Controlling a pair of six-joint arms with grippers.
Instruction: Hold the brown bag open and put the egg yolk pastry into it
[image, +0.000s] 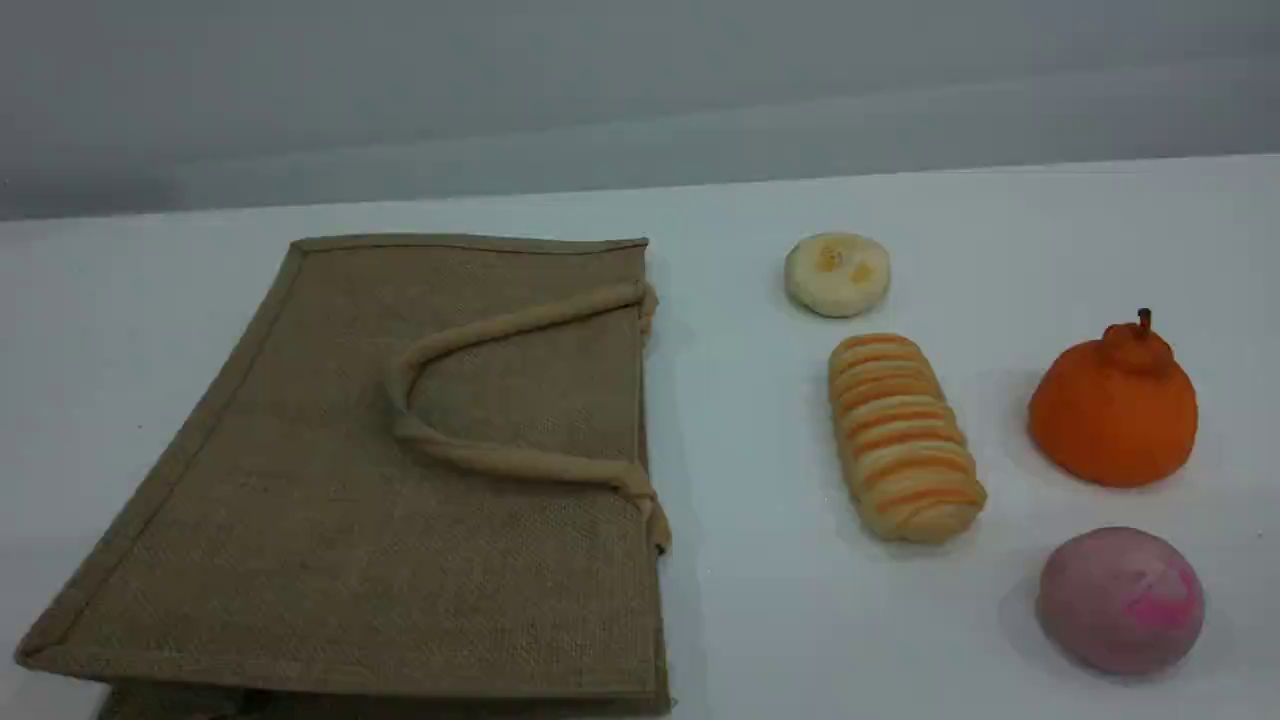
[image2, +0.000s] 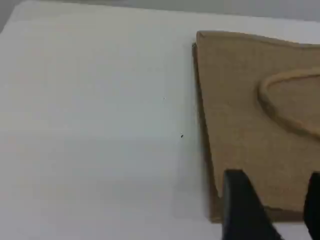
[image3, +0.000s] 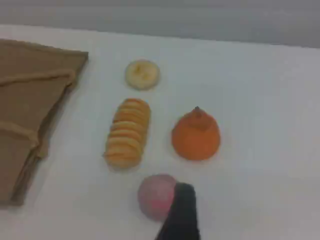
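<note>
Setting: a white table (image: 740, 620) ran back to a plain grey wall (image: 640, 90).
Left gripper (image2: 277, 210): my jaws stood apart with nothing between them. In my wrist view they framed one corner of the bag (image2: 240, 110).
Right gripper (image3: 182, 217): only one dark fingertip showed. The jaws were spread wide and held nothing. The pink ball (image3: 156, 196) sat just past that tip.
Bag: it lay flat and closed on the table's left part, with its rope handle (image: 480, 455) folded onto the cloth.
Pastry (image: 837, 274): it sat on the table to the right of the bag's far corner, apart from the bag and untouched. It was the farthest of the foods.
Loaf (image: 903, 437): it lay lengthwise just nearer than the pastry, not touching it.
Orange fruit (image: 1114, 410): it stood right of the loaf, stem up.
Pink ball: it was nearer than the fruit and apart from it.
</note>
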